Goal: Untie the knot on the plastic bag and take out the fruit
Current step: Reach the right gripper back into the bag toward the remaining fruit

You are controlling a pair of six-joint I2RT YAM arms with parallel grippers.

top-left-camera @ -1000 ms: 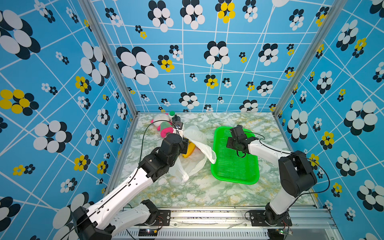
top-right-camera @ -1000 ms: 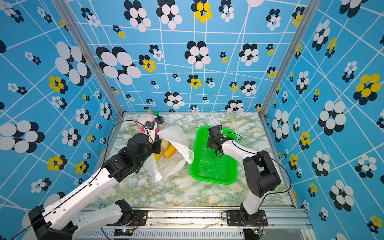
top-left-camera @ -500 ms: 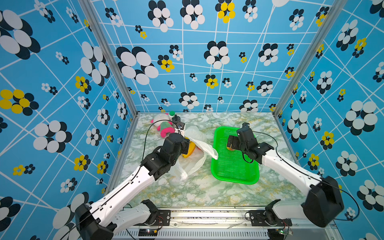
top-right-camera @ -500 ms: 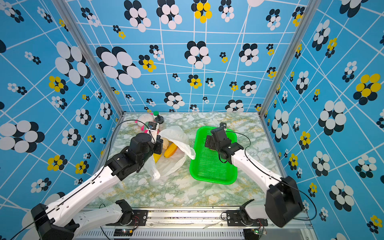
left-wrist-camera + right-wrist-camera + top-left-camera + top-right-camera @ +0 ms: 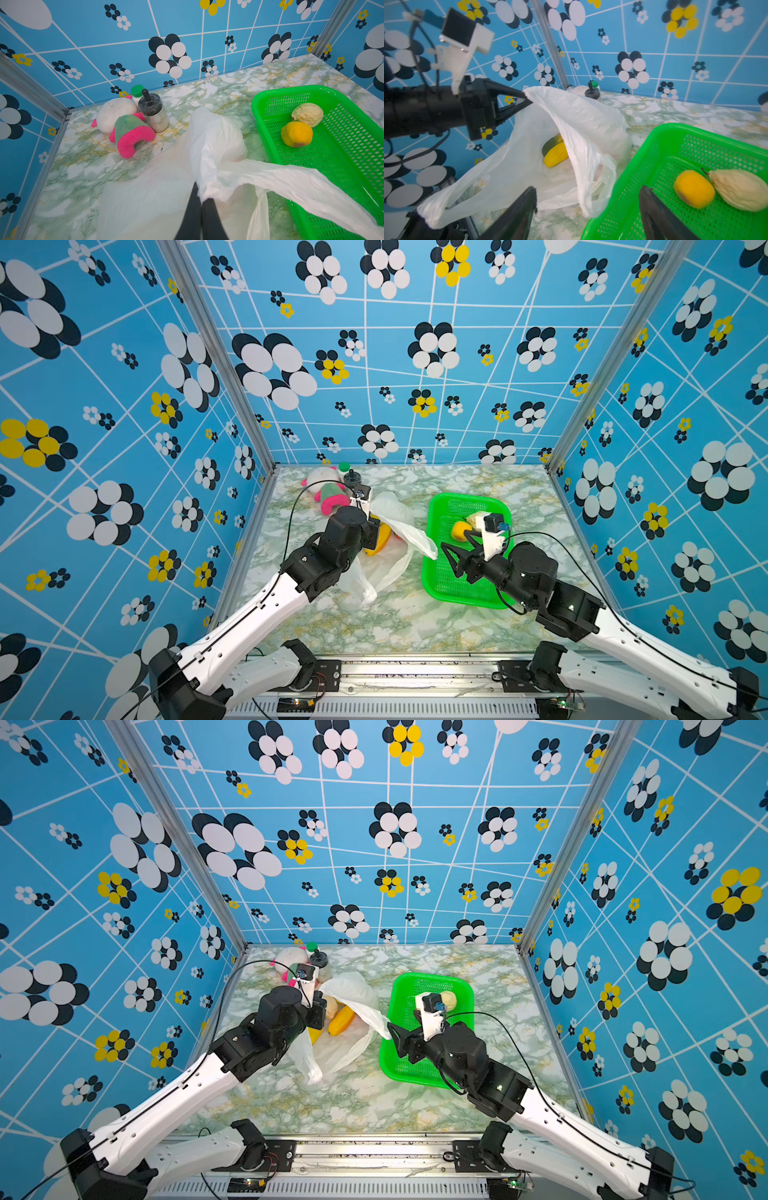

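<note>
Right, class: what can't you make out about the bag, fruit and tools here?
Fruit left in the bag: film hides most in every view, so no count.
Left tool: in both top views its own wrist hides the grip.
Bottle: in the left wrist view, jar and plush hide most below the cap.

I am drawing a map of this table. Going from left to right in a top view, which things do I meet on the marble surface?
plush toy → plastic bag → green basket
</note>
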